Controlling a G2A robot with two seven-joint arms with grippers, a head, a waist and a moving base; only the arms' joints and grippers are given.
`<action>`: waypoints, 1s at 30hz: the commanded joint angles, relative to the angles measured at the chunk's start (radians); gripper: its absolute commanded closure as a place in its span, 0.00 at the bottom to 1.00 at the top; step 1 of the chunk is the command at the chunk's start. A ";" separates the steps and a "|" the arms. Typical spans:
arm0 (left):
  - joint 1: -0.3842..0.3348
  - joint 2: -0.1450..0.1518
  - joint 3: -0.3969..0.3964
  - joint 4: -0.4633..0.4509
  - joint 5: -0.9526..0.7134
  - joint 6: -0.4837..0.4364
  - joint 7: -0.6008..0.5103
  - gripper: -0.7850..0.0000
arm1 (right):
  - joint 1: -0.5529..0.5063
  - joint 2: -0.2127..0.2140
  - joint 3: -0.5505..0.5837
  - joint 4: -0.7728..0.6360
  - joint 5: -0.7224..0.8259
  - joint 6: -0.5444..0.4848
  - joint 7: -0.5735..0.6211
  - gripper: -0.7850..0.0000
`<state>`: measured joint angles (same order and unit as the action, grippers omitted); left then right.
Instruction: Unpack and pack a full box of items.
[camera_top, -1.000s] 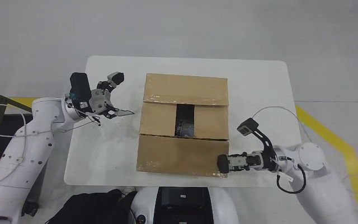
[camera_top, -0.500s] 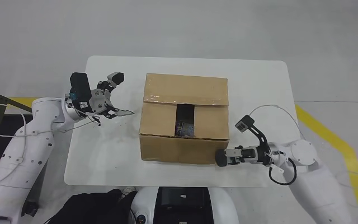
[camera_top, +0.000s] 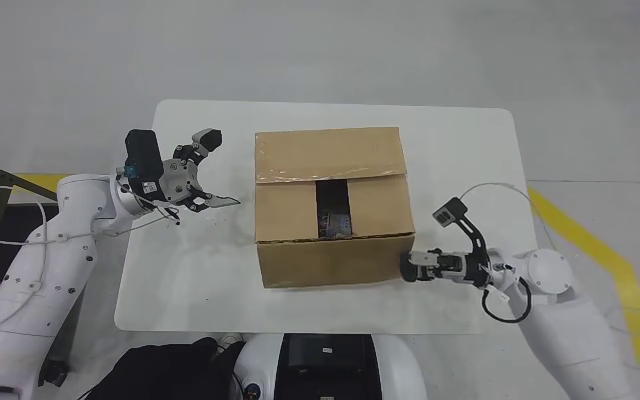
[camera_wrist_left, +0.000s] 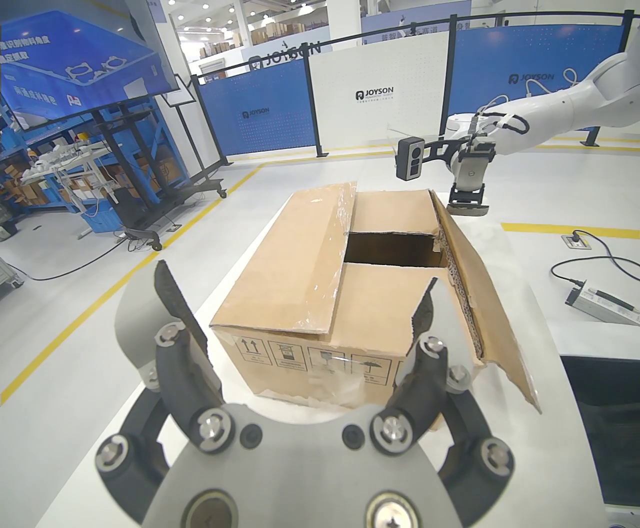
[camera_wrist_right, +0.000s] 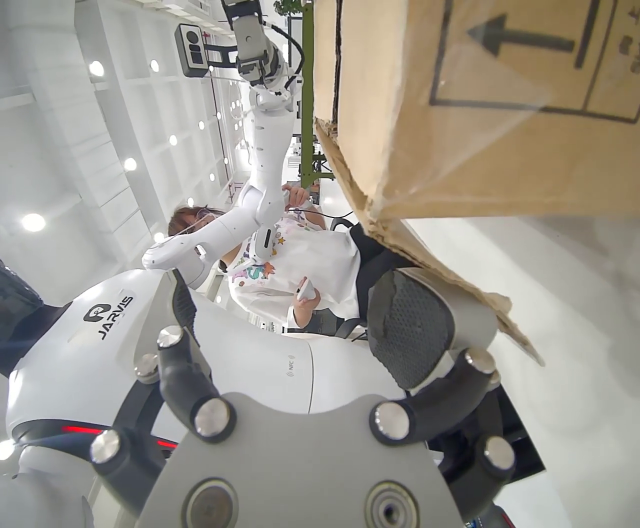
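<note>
Black-padded and spread wide, the right tool (camera_wrist_right: 285, 295) sits low at the near right corner of the cardboard box (camera_top: 300, 150), pinching nothing. One of its fingers (camera_wrist_right: 410, 330) touches the ragged edge of the near outer flap (camera_wrist_left: 480, 300), which stands swung out from the box top and slopes down toward the robot's side. Off the box's left end, the left tool (camera_wrist_left: 295, 280) hangs above the tabletop (camera_top: 200, 270), well apart from the cardboard, likewise splayed and holding nothing. The box itself stands upright in the middle of the tabletop. Its far outer flap (camera_wrist_left: 310, 250) lies flat across the top with clear tape (camera_wrist_left: 345, 385) hanging loose from the box. The two inner flaps lie flat as well, leaving a dark gap (camera_top: 334, 222) between them where something bluish shows, too small to name. By my reckoning the job is barely begun. The seal looks cut and one flap is open, but the far flap and both inner flaps want folding back, the contents sit inside, and all of the unloading and the repacking is left.
</note>
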<state>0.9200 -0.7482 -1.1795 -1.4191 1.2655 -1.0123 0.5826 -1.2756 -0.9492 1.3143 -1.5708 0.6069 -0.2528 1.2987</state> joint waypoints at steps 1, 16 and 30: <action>0.000 0.000 0.000 0.000 0.000 0.000 0.000 0.00 | -0.004 0.000 0.002 -0.004 0.020 -0.002 0.011 0.00; 0.000 0.000 0.000 0.000 0.000 0.000 0.000 0.00 | -0.095 0.017 0.231 -0.171 0.129 -0.141 -0.052 0.00; 0.000 0.000 0.000 0.000 0.000 0.000 0.000 0.00 | -0.108 0.028 0.395 -0.067 0.149 -0.190 -0.066 0.00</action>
<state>0.9200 -0.7482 -1.1795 -1.4191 1.2655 -1.0123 0.5826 -1.3826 -0.9212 1.7039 -1.6409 0.7470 -0.4426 1.2320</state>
